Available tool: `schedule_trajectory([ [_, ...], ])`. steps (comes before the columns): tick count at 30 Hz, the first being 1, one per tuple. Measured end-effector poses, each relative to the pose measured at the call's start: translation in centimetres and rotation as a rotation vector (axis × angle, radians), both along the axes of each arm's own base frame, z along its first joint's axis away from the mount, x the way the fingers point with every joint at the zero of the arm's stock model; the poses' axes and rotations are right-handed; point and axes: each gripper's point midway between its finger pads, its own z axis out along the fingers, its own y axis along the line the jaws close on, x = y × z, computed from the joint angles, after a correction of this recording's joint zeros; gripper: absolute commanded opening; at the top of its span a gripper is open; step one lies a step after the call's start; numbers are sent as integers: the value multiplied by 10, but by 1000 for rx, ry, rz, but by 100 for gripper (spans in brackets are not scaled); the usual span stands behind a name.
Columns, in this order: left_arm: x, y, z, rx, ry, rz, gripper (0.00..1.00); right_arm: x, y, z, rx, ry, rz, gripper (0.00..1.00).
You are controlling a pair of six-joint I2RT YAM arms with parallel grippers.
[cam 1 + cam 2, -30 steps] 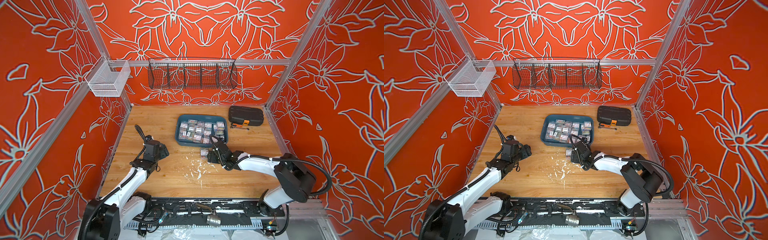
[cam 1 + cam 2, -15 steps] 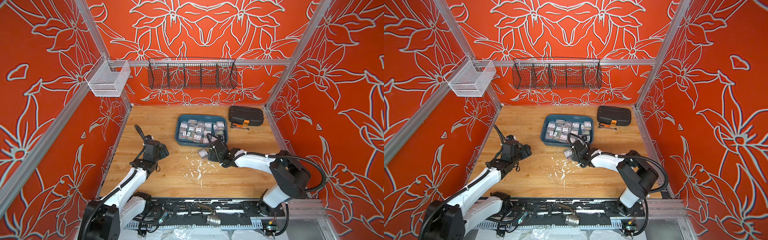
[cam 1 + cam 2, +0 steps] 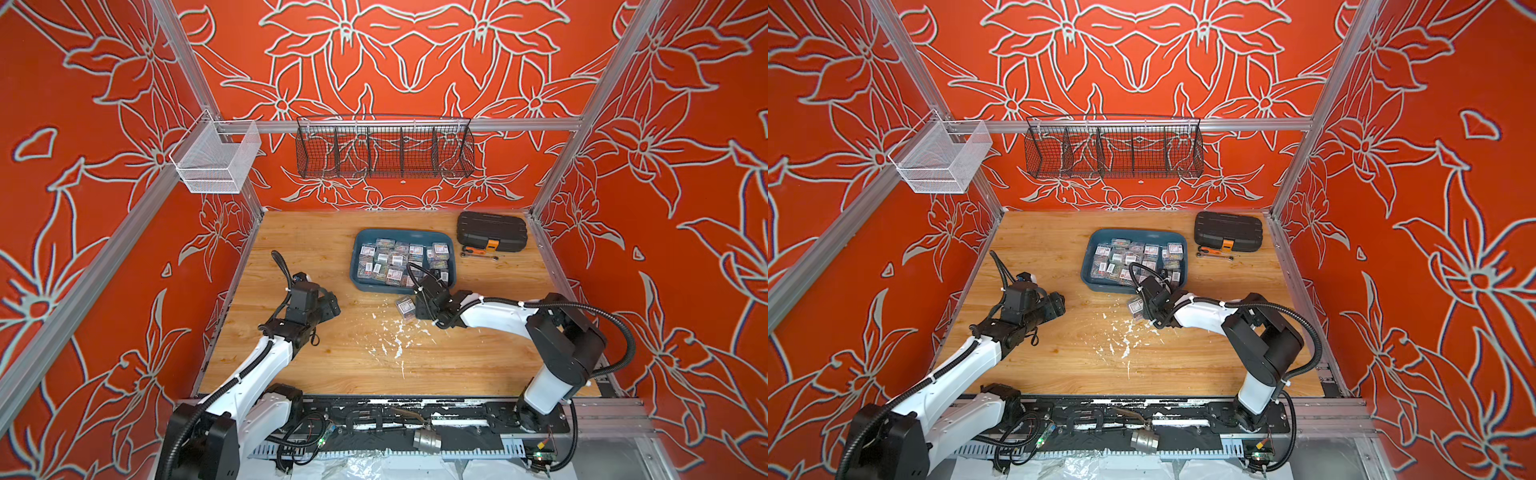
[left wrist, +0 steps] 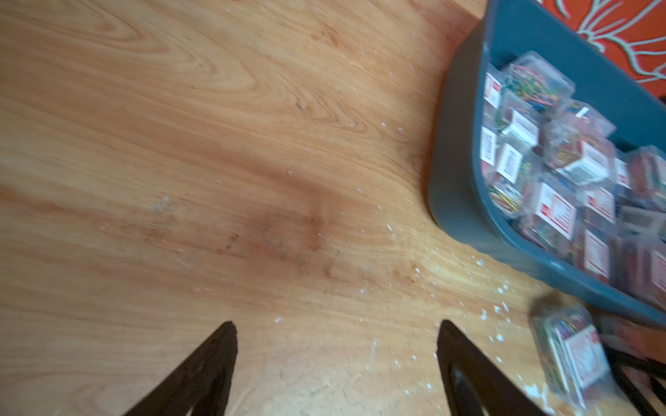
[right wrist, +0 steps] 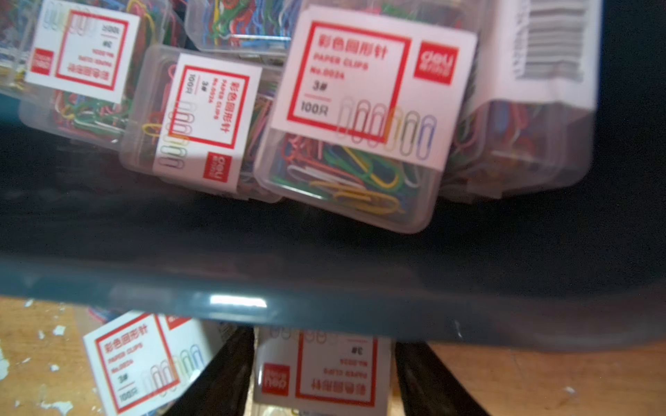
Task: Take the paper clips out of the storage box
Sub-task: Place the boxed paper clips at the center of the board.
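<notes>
Jaws, right: the right gripper [image 5: 324,338] is seen closed in on a paper-clip box [image 5: 320,374], its dark fingers [image 5: 223,374] pressed against both sides as far as the blur allows; a second ago they were spread wide.
Jaws, left: the left gripper [image 4: 337,324] is held wide open over bare table [image 4: 216,144], with nothing between the fingers; no change is noted there.
Arm shift: the right gripper has been brought a little nearer the storage box [image 3: 358,266] and is now placed at its near wall.
Gripped box: it is found outside the tray, low against the outer wall, partly covered by the rim [image 5: 324,299] in the right wrist view.
Second box: one more [image 3: 405,307] is left on the table just beside the gripper, turned askew since a second ago.
Paper clips: the bulk [image 3: 399,259] is still piled inside the storage box.
Meaning for the task: little is judged done. The fresh grip is probably meant to pull a removed box clear of the wall, and many further picks will be needed.
</notes>
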Motion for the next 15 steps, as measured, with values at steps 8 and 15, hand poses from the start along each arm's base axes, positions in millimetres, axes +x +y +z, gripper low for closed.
schedule_trajectory([
  [8,-2,-66,-1,-249,38,-223,75,1,21,0,127,-6,25,54],
  [15,-5,-107,-33,-310,171,-320,66,2,36,3,232,-19,29,59],
])
